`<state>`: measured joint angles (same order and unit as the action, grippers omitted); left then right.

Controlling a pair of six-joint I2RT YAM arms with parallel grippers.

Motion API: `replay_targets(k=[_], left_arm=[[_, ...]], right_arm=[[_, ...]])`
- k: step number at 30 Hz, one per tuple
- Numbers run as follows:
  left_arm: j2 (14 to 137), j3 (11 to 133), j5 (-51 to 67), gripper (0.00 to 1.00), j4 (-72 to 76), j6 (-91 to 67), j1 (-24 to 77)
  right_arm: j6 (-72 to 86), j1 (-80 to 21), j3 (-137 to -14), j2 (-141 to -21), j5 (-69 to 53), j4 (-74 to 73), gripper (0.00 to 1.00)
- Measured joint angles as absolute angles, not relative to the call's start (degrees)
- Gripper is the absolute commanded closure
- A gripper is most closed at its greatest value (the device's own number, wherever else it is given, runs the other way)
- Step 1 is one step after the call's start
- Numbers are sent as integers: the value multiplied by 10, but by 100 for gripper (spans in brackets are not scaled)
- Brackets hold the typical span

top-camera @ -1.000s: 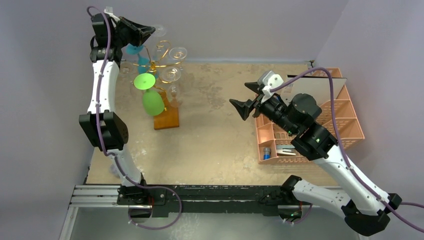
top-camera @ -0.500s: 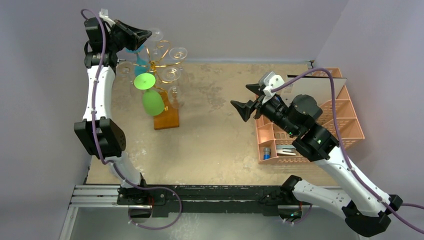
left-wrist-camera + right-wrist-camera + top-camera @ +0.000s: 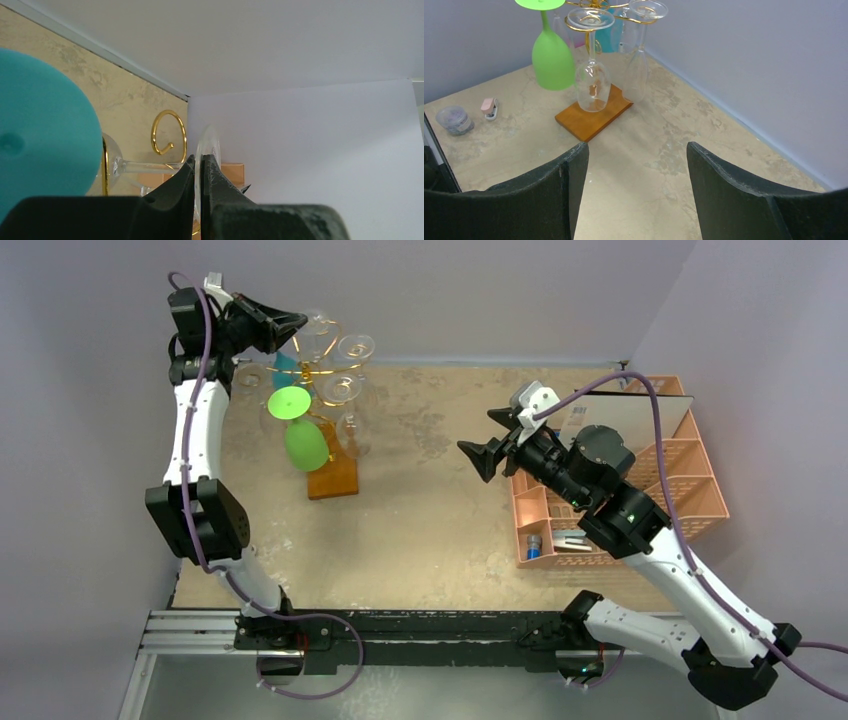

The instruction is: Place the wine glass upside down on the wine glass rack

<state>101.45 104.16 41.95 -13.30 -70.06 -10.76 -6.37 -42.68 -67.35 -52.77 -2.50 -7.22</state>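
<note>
Your left gripper (image 3: 199,164) is shut tight on the wine glass (image 3: 209,142), pinching its foot edge-on. I judge this lets the stem slide into a curl of the rack (image 3: 168,131). The stem lies just beside that curl; seating cannot be confirmed. Your right gripper (image 3: 636,147) hangs wide open and empty above the counter (image 3: 704,115).

The table (image 3: 430,500) has a mottled sandy-beige top blotched with paler patches, and a pale strip (image 3: 480,362) runs along its far edge at the foot of the back wall (image 3: 480,290). That wall, the left wall (image 3: 70,440) and the right wall (image 3: 760,360) are plain lavender-grey and close the table in on three sides. The light is soft and even, and an aluminium rail (image 3: 190,628) lines the near edge.
</note>
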Motion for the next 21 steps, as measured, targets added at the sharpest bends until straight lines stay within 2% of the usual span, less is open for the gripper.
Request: replay_targets(k=[15, 21], left_arm=[[1008, 1028, 451, 100, -91, -736, -79], [1036, 1068, 451, 100, -96, -736, -78]], right_arm=[[-64, -427, -674, -528, -25, -70, 28], [-64, -427, -673, -522, -24, -70, 28]])
